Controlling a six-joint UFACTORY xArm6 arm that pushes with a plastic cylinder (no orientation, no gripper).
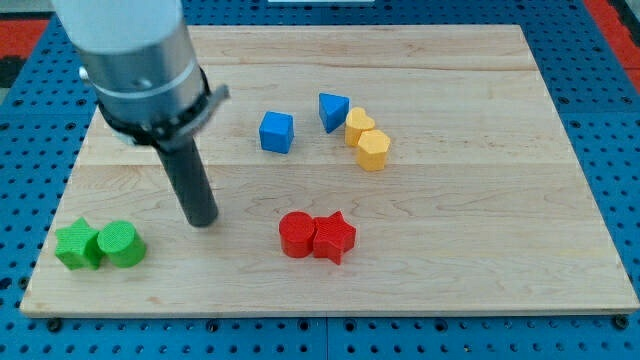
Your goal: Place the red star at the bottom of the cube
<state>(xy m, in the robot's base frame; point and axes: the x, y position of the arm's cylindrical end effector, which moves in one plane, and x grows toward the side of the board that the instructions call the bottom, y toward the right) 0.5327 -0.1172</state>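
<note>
The red star lies low in the middle of the board, touching a red cylinder on its left. The blue cube sits above them, a good way toward the view's top. My tip rests on the board well to the left of the red cylinder and below-left of the blue cube, touching no block.
A blue triangular block sits right of the cube, with two yellow blocks touching just beside it. A green star-like block and a green cylinder sit at the board's bottom left. The wooden board lies on a blue pegboard.
</note>
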